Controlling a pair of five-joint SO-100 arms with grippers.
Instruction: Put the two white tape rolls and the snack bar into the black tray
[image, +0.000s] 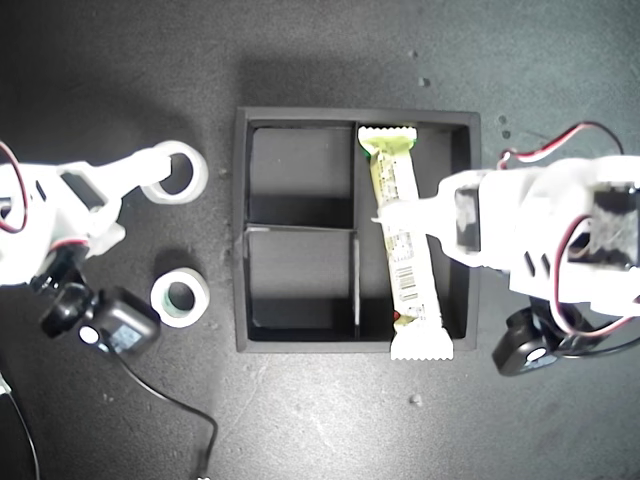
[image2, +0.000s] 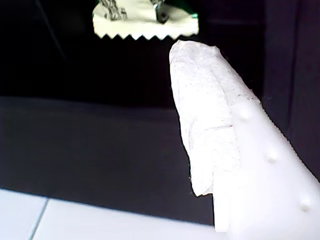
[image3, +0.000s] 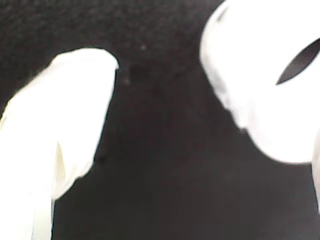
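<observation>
The black tray (image: 240, 230) sits mid-table. The snack bar (image: 405, 270) lies in its long compartment, one crimped end (image2: 145, 22) resting over the tray's near wall. My first gripper (image: 390, 215) reaches in from the exterior view's right, its tip over the bar's middle; its padded finger (image2: 210, 125) has only dark tray beside it, so it looks open. One white tape roll (image: 175, 172) lies outside the tray towards the exterior view's left. My second gripper (image: 158, 170) is open at that roll (image3: 265, 85), with one finger (image3: 75, 115) apart from it. The other tape roll (image: 180, 298), greenish inside, lies free below.
The tray's two small compartments (image: 300, 165) hold nothing. Black wrist cameras hang under both arms (image: 110, 325) (image: 525, 355), and a black cable (image: 170, 410) trails across the dark table near the exterior view's bottom left.
</observation>
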